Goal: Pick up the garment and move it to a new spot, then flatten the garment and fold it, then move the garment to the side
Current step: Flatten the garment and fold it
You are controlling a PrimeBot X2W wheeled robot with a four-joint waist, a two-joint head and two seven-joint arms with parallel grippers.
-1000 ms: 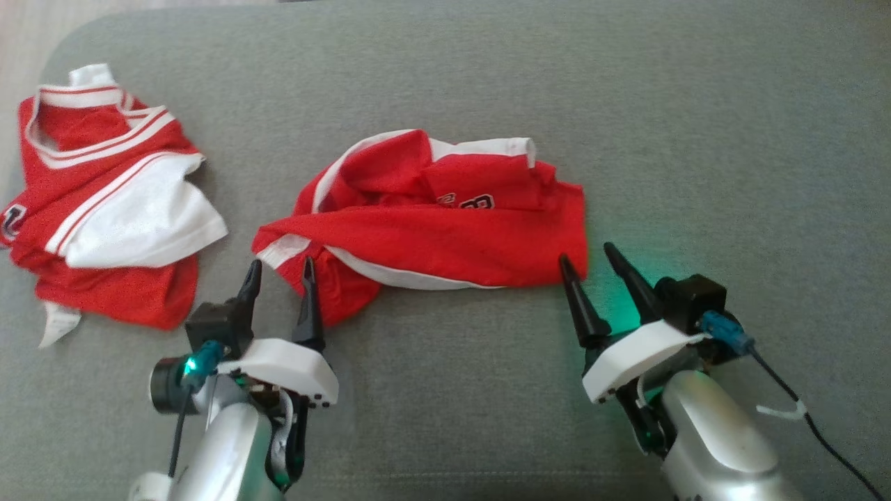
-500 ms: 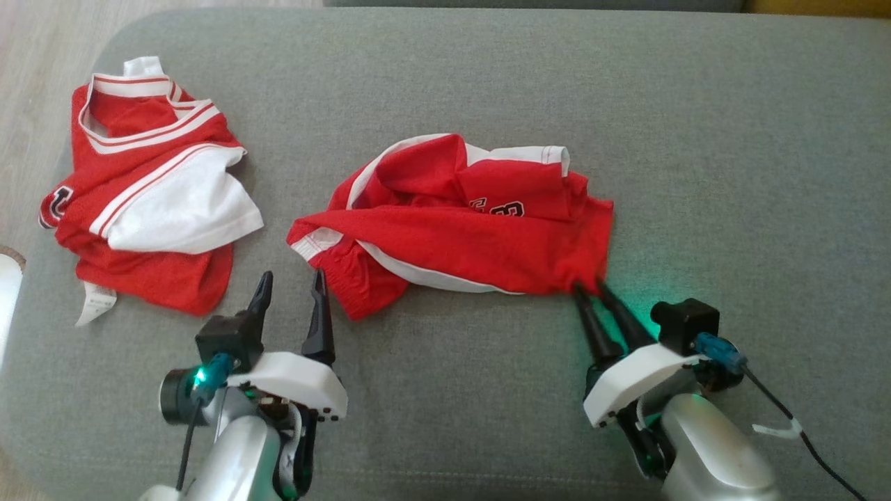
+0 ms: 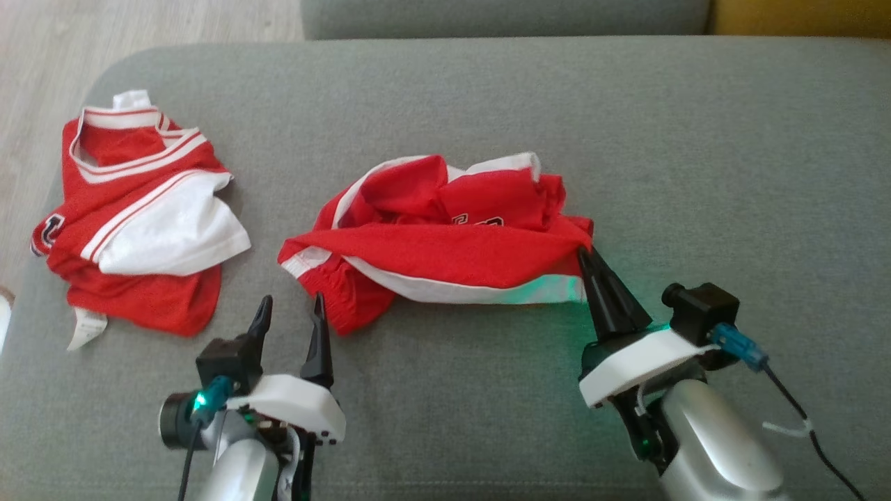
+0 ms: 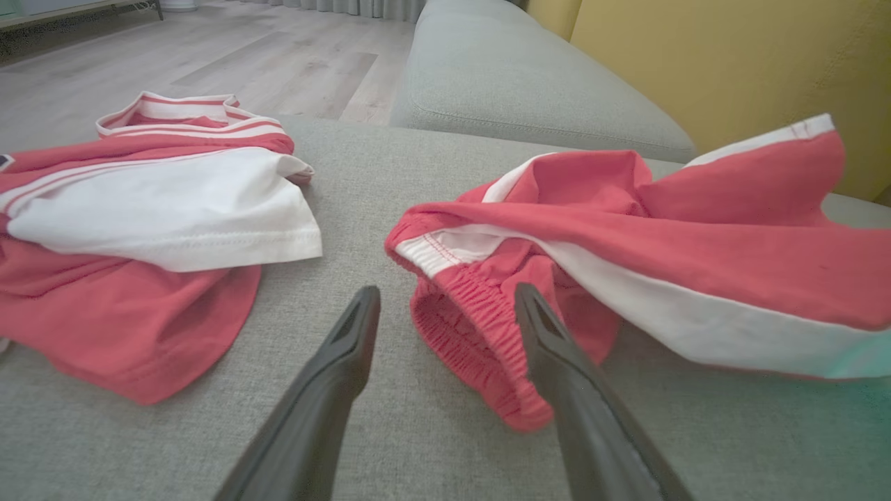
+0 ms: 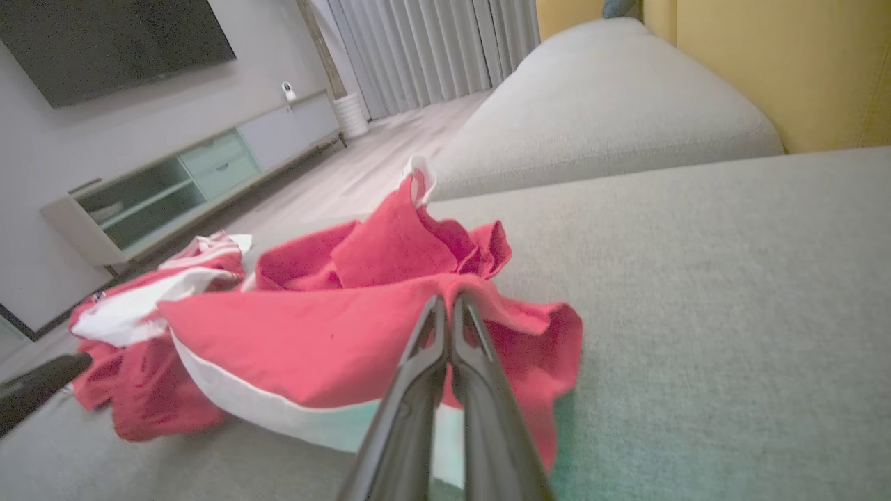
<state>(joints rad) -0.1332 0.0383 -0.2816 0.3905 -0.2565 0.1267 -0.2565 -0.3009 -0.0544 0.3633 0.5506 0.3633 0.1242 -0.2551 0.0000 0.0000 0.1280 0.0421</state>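
Jersey point(image 3: 139, 216) lies apart at far left. Your left fingers point(image 3: 320, 334) stand wide, empty, beside the waistband end of the garment point(image 3: 445, 236) on the sofa point(image 3: 696, 139) — poised to take it — while your right fingers point(image 3: 592, 268) clamp its right corner for the lift.

The left hand point(image 4: 447, 292) holds its two dark fingers point(image 4: 334, 390) spread wide, low over the grey sofa cushion point(image 4: 418, 160). The red garment point(image 4: 696, 257) with a white stripe lies to the right, and its gathered elastic edge reaches into the gap, close against the right finger. A second red-and-white jersey point(image 4: 160, 209) lies apart on the left. Beyond are a wooden floor point(image 4: 243, 62) and a yellow sofa backrest.
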